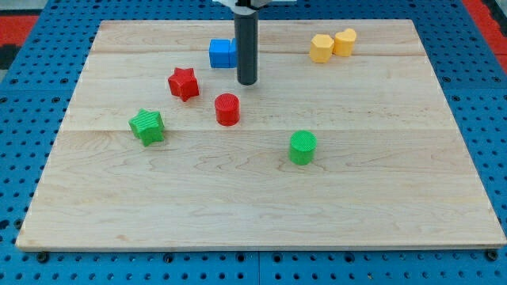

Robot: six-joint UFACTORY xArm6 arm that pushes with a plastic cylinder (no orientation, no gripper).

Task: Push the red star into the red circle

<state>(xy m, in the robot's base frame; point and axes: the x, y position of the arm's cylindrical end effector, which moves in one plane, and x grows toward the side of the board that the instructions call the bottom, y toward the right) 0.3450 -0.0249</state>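
The red star (183,83) lies on the wooden board (261,198) left of centre, toward the view's top. The red circle (227,109) stands a short way to its lower right, apart from it. My tip (247,82) rests on the board to the right of the red star and just above and right of the red circle, touching neither. The rod rises straight up out of the view's top.
A blue block (223,53) sits just left of the rod near the view's top. A green star (147,126) lies at the left. A green circle (302,148) stands right of centre. Two yellow blocks (333,45) touch at the top right.
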